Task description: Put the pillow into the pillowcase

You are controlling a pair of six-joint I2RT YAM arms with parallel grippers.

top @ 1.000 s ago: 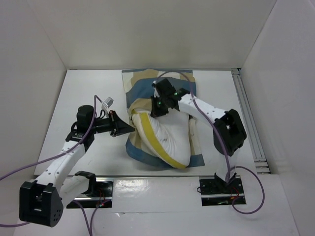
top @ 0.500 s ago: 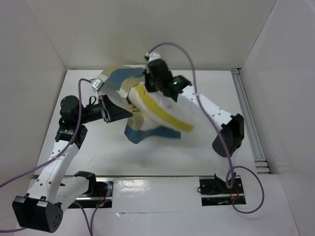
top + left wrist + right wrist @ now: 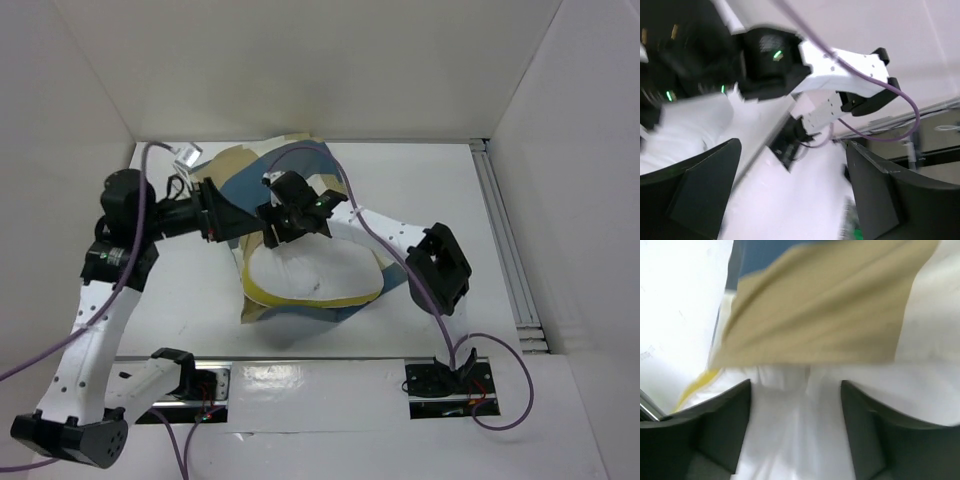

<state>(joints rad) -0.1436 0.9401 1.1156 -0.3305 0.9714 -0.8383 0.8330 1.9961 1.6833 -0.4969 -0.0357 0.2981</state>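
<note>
The white pillow (image 3: 312, 272) with yellow piping lies mid-table, partly inside the checked blue, tan and cream pillowcase (image 3: 247, 166), which bunches up behind it and shows along its front edge. My left gripper (image 3: 226, 213) sits at the case's left edge; in the left wrist view it (image 3: 792, 146) is open with my right arm beyond its fingers. My right gripper (image 3: 281, 216) hovers over the pillow's back edge. In the right wrist view it (image 3: 795, 386) is open, straddling white pillow fabric (image 3: 800, 430) below a tan fold of the pillowcase (image 3: 825, 310).
White walls enclose the table at the back and on both sides. A metal rail (image 3: 505, 250) runs along the right edge. Purple cables loop over both arms. The arm bases (image 3: 445, 385) stand at the near edge.
Both grippers have gone from shut to open, letting go of the cloth. The lifted pillow and case have dropped back towards the table. The left arm has swung up and left.
</note>
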